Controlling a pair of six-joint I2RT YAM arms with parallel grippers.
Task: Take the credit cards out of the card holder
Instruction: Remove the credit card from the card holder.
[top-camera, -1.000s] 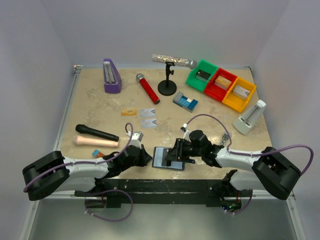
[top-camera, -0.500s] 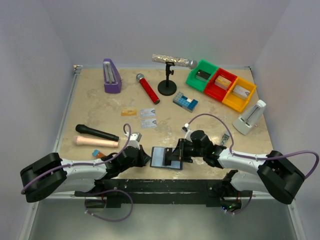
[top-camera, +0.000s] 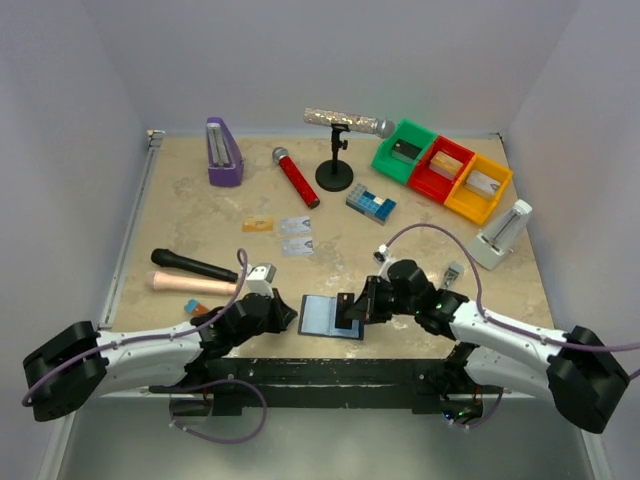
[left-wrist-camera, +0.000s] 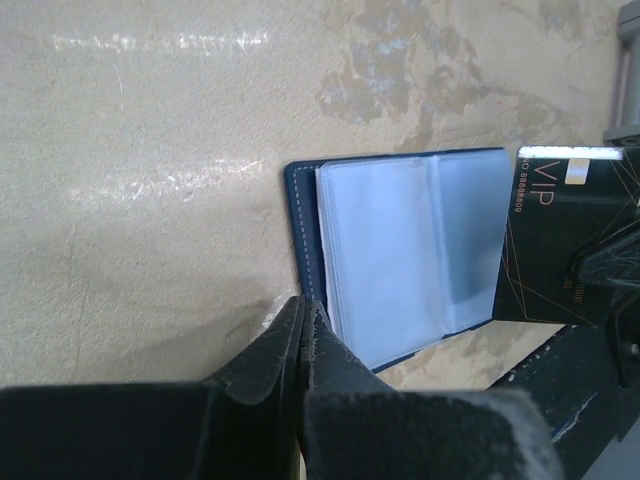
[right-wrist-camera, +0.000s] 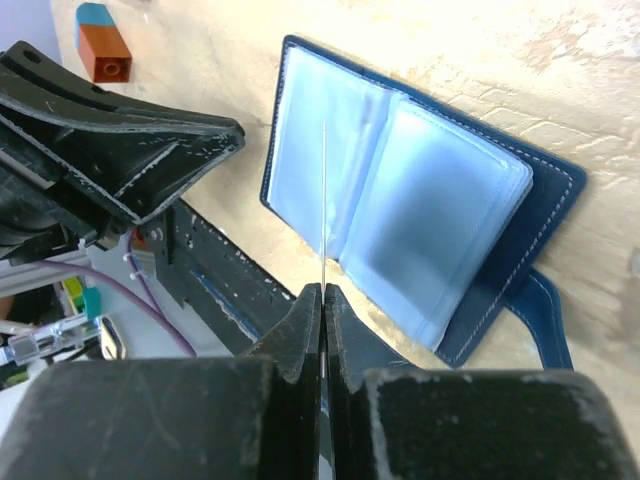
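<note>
The card holder (top-camera: 318, 316) lies open near the table's front edge, its pale blue pockets (left-wrist-camera: 400, 260) facing up. My right gripper (top-camera: 353, 309) is shut on a black credit card (left-wrist-camera: 560, 240) printed "VIP", held at the holder's right side. In the right wrist view the card (right-wrist-camera: 323, 200) shows edge-on as a thin line above the holder (right-wrist-camera: 420, 210), rising from the gripper (right-wrist-camera: 323, 292). My left gripper (left-wrist-camera: 303, 305) is shut, its tips at the holder's left cover edge. One gold card (top-camera: 258, 224) and two silver cards (top-camera: 296, 235) lie on the table farther back.
A small orange-and-blue block (top-camera: 196, 307) sits left of the left gripper. Two microphones (top-camera: 193, 274) lie at the left, a red one (top-camera: 296, 176) and a stand (top-camera: 334, 172) at the back. Also on the table are a purple metronome (top-camera: 222, 152), a blue-and-white brick block (top-camera: 370, 203), coloured bins (top-camera: 443, 170) and a white device (top-camera: 500, 235).
My right gripper has shut on the black card and now holds it at the holder's right side. The left gripper stayed shut at the holder's left edge.
</note>
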